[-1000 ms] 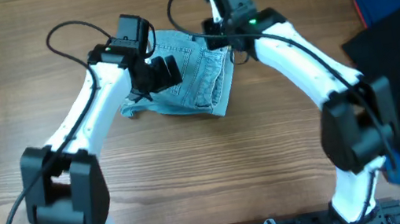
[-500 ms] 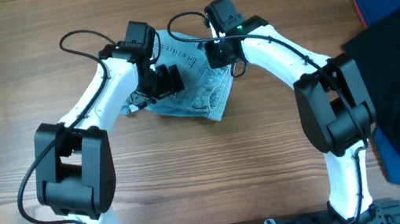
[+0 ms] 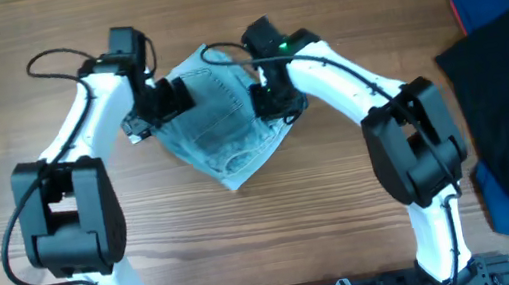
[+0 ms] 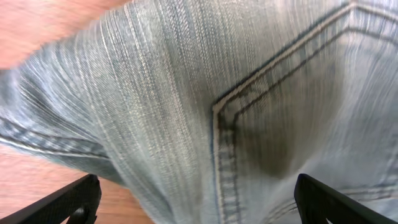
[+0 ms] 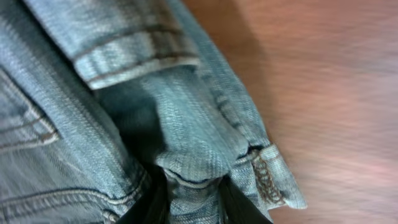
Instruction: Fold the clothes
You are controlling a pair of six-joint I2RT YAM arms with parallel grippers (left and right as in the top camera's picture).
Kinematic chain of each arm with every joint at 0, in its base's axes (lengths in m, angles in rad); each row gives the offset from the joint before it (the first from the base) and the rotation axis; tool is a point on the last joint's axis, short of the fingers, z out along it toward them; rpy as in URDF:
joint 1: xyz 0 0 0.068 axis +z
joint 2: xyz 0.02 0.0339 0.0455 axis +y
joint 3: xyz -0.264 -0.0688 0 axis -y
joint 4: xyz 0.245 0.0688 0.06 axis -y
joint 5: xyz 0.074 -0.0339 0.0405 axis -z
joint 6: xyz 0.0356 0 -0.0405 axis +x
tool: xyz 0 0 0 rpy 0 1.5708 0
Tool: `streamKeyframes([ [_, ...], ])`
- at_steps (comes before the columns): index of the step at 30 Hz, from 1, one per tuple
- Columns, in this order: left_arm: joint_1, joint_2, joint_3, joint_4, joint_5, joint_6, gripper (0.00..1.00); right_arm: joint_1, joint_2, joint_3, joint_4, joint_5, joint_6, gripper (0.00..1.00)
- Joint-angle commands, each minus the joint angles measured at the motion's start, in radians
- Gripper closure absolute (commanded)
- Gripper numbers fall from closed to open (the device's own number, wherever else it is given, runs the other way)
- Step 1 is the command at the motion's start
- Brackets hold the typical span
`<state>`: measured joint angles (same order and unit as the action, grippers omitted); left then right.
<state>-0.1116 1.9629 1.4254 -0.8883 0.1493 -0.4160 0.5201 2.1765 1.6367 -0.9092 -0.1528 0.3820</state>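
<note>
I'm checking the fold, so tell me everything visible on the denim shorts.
The denim shorts are faded light-blue denim with a stitched pocket, seams and a hemmed leg. They lie rumpled and partly folded on the wooden table. The right gripper pinches a bunched edge; the open left gripper is poised over the pocket.

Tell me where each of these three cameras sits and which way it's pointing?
Overhead: fixed above the table, looking straight down on the denim shorts; the left arm and right arm both show.
Left wrist: on the left arm, close over a stitched pocket; fingertips of the open left jaws show at the bottom corners.
Right wrist: on the right arm, close on a hemmed leg; the right jaws pinch a fold at the bottom edge.
Shared: all three see the shorts.
</note>
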Motion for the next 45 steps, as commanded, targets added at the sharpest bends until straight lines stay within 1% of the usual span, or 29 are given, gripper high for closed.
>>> streamKeyframes([
  [1,0.048,0.010,0.013,-0.014,0.051,0.031,0.00,0.060,0.056,-0.042,-0.009,-0.092,0.010,0.72],
  [5,0.080,0.010,0.013,-0.018,-0.018,-0.006,0.00,0.052,0.056,-0.042,-0.024,-0.069,0.010,0.69],
  [8,0.093,0.010,0.013,-0.078,-0.139,-0.105,0.00,0.048,0.056,-0.042,-0.034,-0.061,0.010,0.69],
  [9,0.098,0.010,0.013,-0.106,-0.161,-0.135,0.00,0.047,0.056,-0.042,-0.036,-0.062,0.010,0.69],
  [11,0.104,0.010,0.005,-0.108,-0.167,-0.147,0.00,0.047,0.056,-0.042,-0.035,-0.062,0.011,0.69],
  [15,0.110,0.010,-0.043,0.001,-0.166,-0.146,0.00,0.047,0.056,-0.042,-0.042,-0.062,0.010,0.69],
  [19,0.109,0.010,-0.154,0.183,-0.142,-0.146,0.00,0.047,0.056,-0.042,-0.050,-0.062,0.010,0.69],
  [21,0.109,0.010,-0.196,0.233,-0.114,-0.146,0.01,0.047,0.056,-0.042,-0.057,-0.062,0.011,0.69],
  [22,0.109,0.010,-0.201,0.241,-0.108,-0.145,0.06,0.047,0.056,-0.042,-0.058,-0.063,0.011,0.69],
  [23,0.109,0.010,-0.201,0.247,-0.105,-0.138,0.14,0.047,0.056,-0.042,-0.060,-0.066,0.010,0.69],
  [24,0.109,0.010,-0.201,0.255,-0.105,-0.138,0.27,0.047,0.055,-0.042,-0.063,-0.070,0.010,0.69],
  [26,0.109,0.010,-0.201,0.282,-0.105,-0.136,0.45,0.047,0.048,-0.037,-0.081,-0.085,0.010,0.70],
  [27,0.109,0.010,-0.201,0.298,-0.105,-0.112,0.56,0.047,0.041,-0.037,-0.090,-0.084,0.009,0.70],
  [29,0.120,0.005,-0.200,0.336,-0.107,-0.058,0.68,0.039,-0.002,-0.036,-0.110,-0.073,0.011,0.70],
  [30,0.135,-0.001,-0.200,0.344,-0.121,-0.055,0.72,0.029,-0.036,-0.034,-0.121,-0.065,0.011,0.69],
  [33,0.209,-0.034,-0.200,0.383,-0.198,-0.055,0.74,-0.013,-0.144,-0.026,-0.151,-0.021,0.010,0.67],
  [34,0.276,-0.063,-0.190,0.414,-0.249,-0.055,0.74,-0.043,-0.213,-0.026,-0.166,0.003,0.009,0.66],
  [37,0.364,-0.094,-0.147,0.465,-0.247,-0.035,0.73,-0.092,-0.310,-0.026,-0.180,0.007,0.007,0.65],
  [39,0.420,-0.107,-0.091,0.494,-0.240,-0.006,0.62,-0.126,-0.376,-0.026,-0.195,0.007,0.002,0.64],
  [40,0.444,-0.108,-0.058,0.505,-0.222,0.029,0.51,-0.141,-0.402,-0.026,-0.204,0.006,-0.002,0.64],
  [41,0.459,-0.108,-0.033,0.504,-0.209,0.047,0.22,-0.150,-0.420,-0.026,-0.212,0.007,-0.011,0.64],
  [42,0.472,-0.108,-0.010,0.502,-0.196,0.047,0.00,-0.158,-0.436,-0.026,-0.220,0.007,-0.016,0.63],
  [43,0.482,-0.112,0.004,0.491,-0.159,0.047,0.00,-0.163,-0.446,-0.026,-0.227,0.007,-0.016,0.63],
  [45,0.480,-0.118,0.010,0.480,-0.002,0.046,0.00,-0.164,-0.447,-0.027,-0.233,0.007,-0.016,0.63],
])
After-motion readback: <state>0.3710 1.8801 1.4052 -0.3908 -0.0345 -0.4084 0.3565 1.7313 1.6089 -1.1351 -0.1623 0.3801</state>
